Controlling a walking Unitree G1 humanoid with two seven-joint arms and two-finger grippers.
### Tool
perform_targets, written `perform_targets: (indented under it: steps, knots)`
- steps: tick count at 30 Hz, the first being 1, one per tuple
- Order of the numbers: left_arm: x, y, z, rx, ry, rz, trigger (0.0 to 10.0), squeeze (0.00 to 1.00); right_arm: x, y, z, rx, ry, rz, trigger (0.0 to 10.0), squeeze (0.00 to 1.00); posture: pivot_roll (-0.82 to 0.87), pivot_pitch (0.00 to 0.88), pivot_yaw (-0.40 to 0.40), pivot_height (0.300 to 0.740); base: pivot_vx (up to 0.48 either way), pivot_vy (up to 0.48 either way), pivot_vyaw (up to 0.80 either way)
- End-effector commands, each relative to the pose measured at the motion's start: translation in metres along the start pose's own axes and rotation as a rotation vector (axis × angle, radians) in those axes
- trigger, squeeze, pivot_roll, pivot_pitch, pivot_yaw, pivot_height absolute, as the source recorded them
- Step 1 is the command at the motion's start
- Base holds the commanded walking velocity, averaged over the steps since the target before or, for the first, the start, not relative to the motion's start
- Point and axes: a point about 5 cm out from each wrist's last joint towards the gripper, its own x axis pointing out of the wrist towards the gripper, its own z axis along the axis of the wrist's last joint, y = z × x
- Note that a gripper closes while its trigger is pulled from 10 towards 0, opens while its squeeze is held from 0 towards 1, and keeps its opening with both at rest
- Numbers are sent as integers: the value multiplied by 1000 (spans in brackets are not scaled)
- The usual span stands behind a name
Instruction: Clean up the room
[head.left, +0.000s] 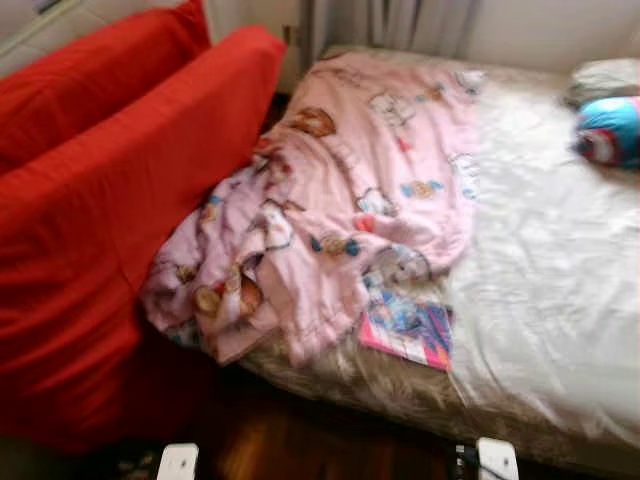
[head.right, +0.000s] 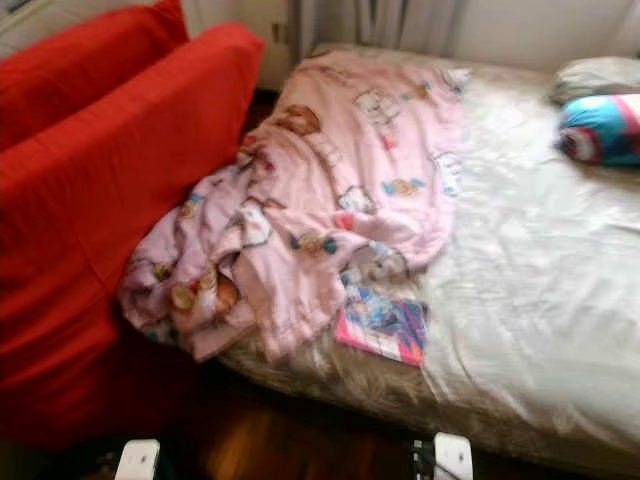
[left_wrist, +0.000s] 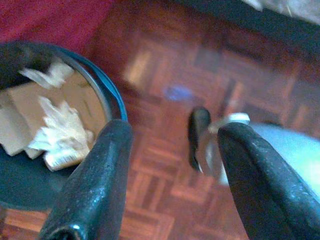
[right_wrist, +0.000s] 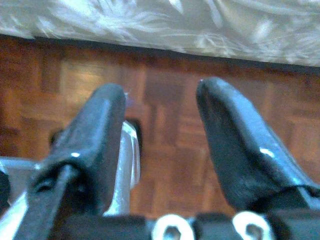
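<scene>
Blanket: pink cartoon blanket, crumpled on the bed's left half, near corner hanging over the edge.
Handling: probably soft, light, limp; best pinched at a raised fold near the hanging corner.
Book: colourful book half under the blanket's near edge.
Left gripper: fingers apart, empty, above parquet beside a waste bin.
Right gripper: fingers spread, empty, low before the bed.

A blanket lies on the bed's left half, partly over a book, beside the sofa.
</scene>
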Motion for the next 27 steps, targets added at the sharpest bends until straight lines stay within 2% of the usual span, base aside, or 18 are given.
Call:
perform_targets:
  steps: [1, 6, 12, 18, 22, 23, 24, 26, 27]
  knots:
    - [0, -5, -5, -11, 19, -11, 10000, 0, -6, -9, -15, 21, 51, -39, 10000, 0, 29, 169, -9, 740, 364, 0, 0]
    - [0, -4, -4, -8, 15, -8, 10000, 0, -8, -22, -14, 18, 43, -48, 10000, 0, 26, 170, -10, 740, 324, 0, 0]
    - [-1, -5, 0, -39, -48, -15, 10000, 0, -9, -35, -7, 23, -7, -50, 10000, 0, 28, 174, -12, 740, 0, 0, 0]
    - [-2, -6, 4, -66, -115, -16, 10000, 0, -10, -35, 2, 34, -90, -27, 10000, 0, 28, 178, -14, 740, 0, 0, 0]
    - [-3, -6, 6, -75, -153, -7, 10000, 0, -5, -24, 13, 34, -145, -3, 10000, 0, 30, 180, -17, 740, 0, 0, 0]
    - [-2, -10, 33, -48, -305, -22, 10000, 0, -1, -13, 23, 22, -170, 11, 10000, 0, 29, 182, -18, 740, 0, 0, 0]
    - [-3, -12, 49, -33, -393, -26, 10000, 0, 3, -3, 32, 12, -183, 17, 10000, 0, 28, 183, -20, 740, 0, 0, 0]
    - [-8, -10, 66, -5, -502, -5, 10000, 0, 10, 13, 50, 4, -222, 26, 10000, 0, 25, 184, -19, 740, 0, 0, 0]
    - [-12, -1, 71, -6, -541, 35, 10000, 0, 11, 19, 60, 4, -254, 38, 10000, 0, 23, 184, -21, 740, 0, 0, 0]
